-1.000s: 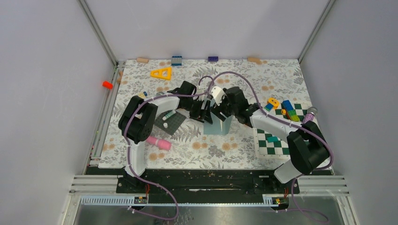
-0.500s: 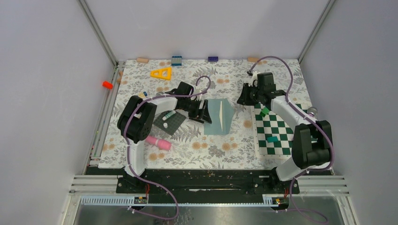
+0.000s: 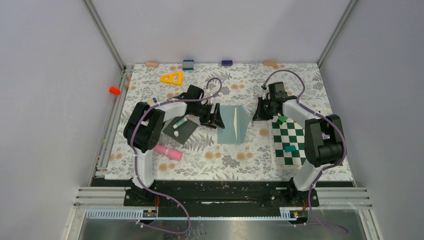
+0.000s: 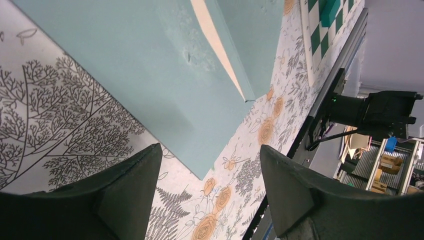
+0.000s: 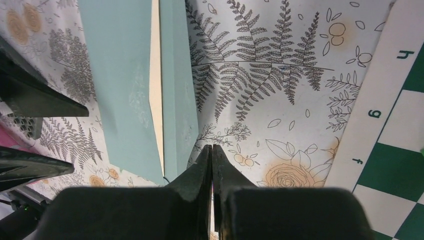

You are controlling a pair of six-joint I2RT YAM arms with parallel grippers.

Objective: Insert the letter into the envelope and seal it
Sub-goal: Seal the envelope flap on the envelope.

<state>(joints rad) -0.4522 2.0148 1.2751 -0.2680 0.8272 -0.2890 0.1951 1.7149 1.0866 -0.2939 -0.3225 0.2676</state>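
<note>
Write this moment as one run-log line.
left gripper: open, at envelope edge | right gripper: shut, empty | envelope: flat, cream strip visible

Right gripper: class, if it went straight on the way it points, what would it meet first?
Most likely the floral table cover just ahead of the shut right gripper; the envelope lies slightly aside, though depth is unclear.

links (image 3: 145, 169) white | joints (image 3: 324, 146) black | cables (image 3: 286, 71) purple | left pincer (image 4: 210, 155), right pincer (image 5: 212, 150) black
</note>
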